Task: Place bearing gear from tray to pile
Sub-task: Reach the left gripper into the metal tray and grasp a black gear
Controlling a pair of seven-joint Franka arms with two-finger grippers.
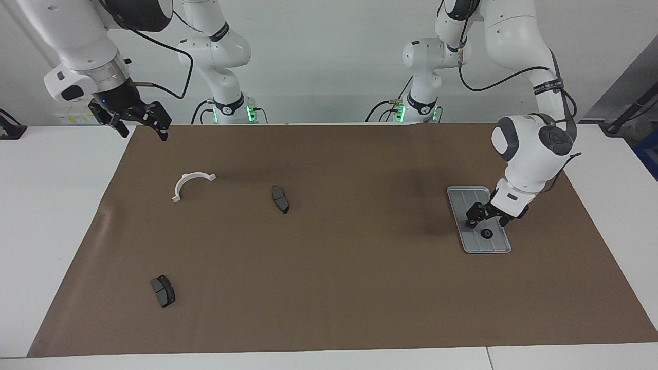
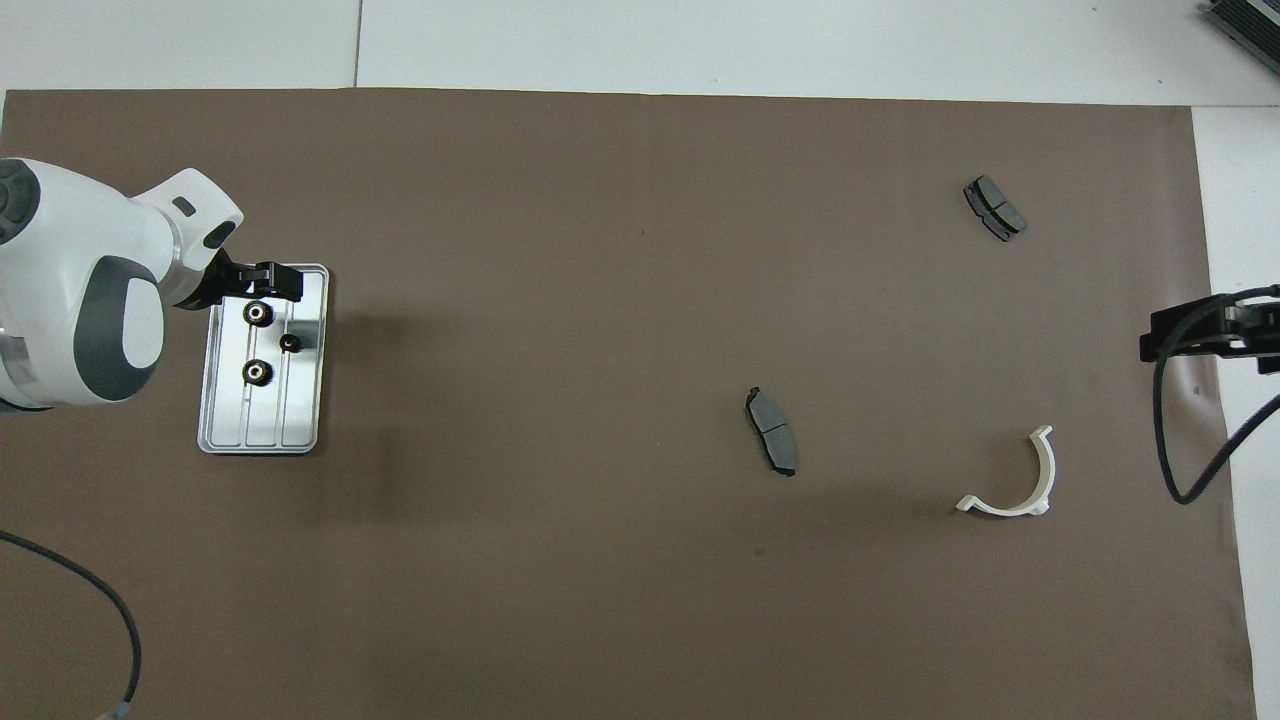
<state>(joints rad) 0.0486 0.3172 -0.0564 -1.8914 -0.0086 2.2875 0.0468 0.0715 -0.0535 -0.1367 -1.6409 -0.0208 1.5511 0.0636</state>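
Note:
The silver tray (image 1: 475,196) lies on the brown mat toward the left arm's end of the table; it also shows in the overhead view (image 2: 262,425). Three small black gears lie in it (image 2: 257,313) (image 2: 289,343) (image 2: 257,373). My left gripper (image 1: 485,222) is open, low over the tray's middle, its fingers still above the gears; in the facing view only the gear (image 1: 486,234) farthest from the robots shows clearly. The pile's parts lie scattered toward the right arm's end: a white half-ring bracket (image 1: 191,183) and two dark brake pads (image 1: 280,199) (image 1: 163,291). My right gripper (image 1: 144,129) is open and waits over the mat's edge.
The brown mat (image 1: 329,267) covers most of the white table. A black cable hangs from the right arm beside the bracket (image 2: 1015,485) in the overhead view. Another cable (image 2: 90,620) lies at the left arm's end.

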